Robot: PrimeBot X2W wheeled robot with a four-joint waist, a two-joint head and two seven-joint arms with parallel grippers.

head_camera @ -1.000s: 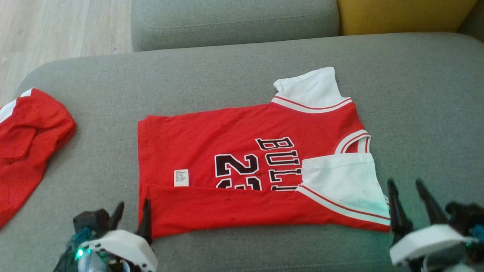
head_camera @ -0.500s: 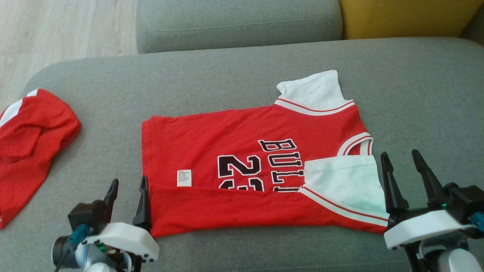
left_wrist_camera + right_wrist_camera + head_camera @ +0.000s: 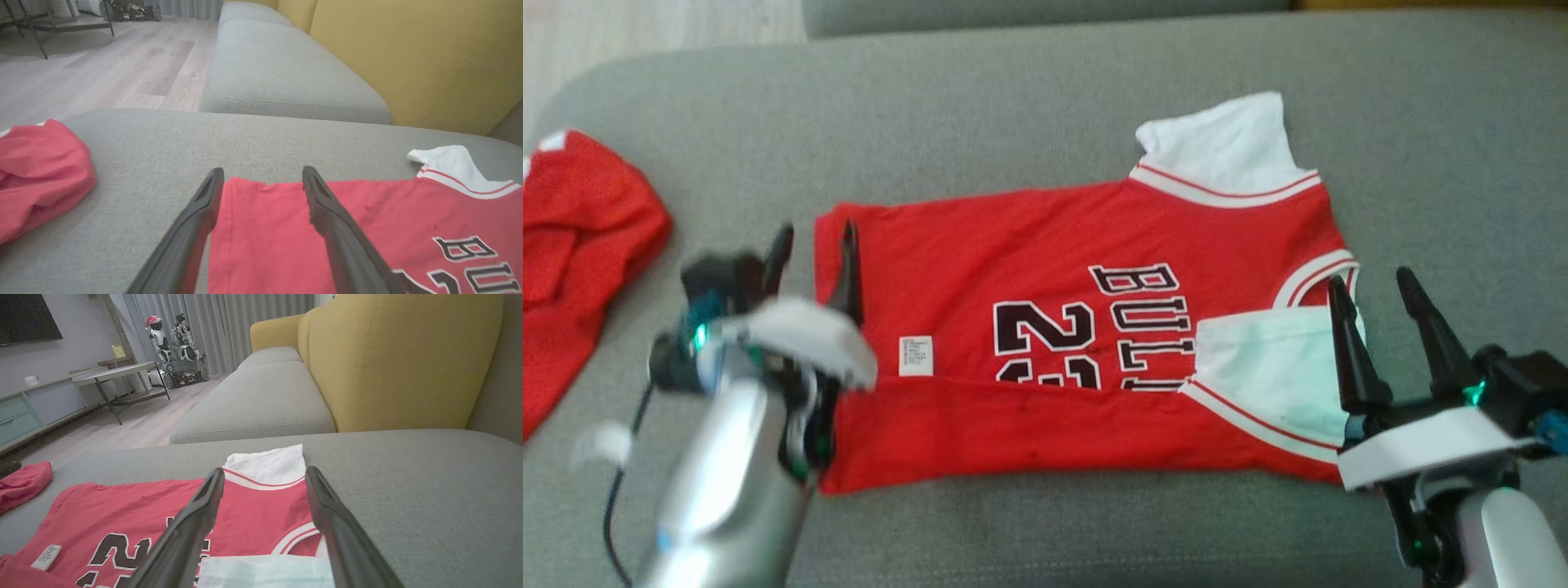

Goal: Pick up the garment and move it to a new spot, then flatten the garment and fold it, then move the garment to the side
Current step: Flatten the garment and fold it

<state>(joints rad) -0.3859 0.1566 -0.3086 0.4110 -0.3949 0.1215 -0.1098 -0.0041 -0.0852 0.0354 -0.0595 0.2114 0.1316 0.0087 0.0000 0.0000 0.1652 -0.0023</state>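
The garment (image 3: pixel 1013 245) is a red jersey with black lettering and white sleeves. It lies flat on the grey sofa cushion (image 3: pixel 1045 90), its near long edge folded up over the front. My left gripper (image 3: pixel 815 237) hangs open over the hem end, one finger on each side of the left edge. In the left wrist view that gripper (image 3: pixel 262 171) straddles the jersey's far left corner (image 3: pixel 278 237). My right gripper (image 3: pixel 1370 282) stands open at the collar end, beside the folded white sleeve (image 3: pixel 1266 367). The right wrist view has its open gripper (image 3: pixel 264 471) above the jersey (image 3: pixel 122 506).
A second red garment (image 3: pixel 572 229) lies crumpled at the cushion's left end, also visible as a red heap (image 3: pixel 36 163). Beyond the cushion are another grey seat (image 3: pixel 278 73), a yellow backrest (image 3: pixel 388 363) and wooden floor (image 3: pixel 102 73). A table (image 3: pixel 114 371) stands farther off.
Both arms have moved forward from the garment's near edge, the left one much farther, up to the far hem corner. The head camera has tilted down. Both grippers stay open.
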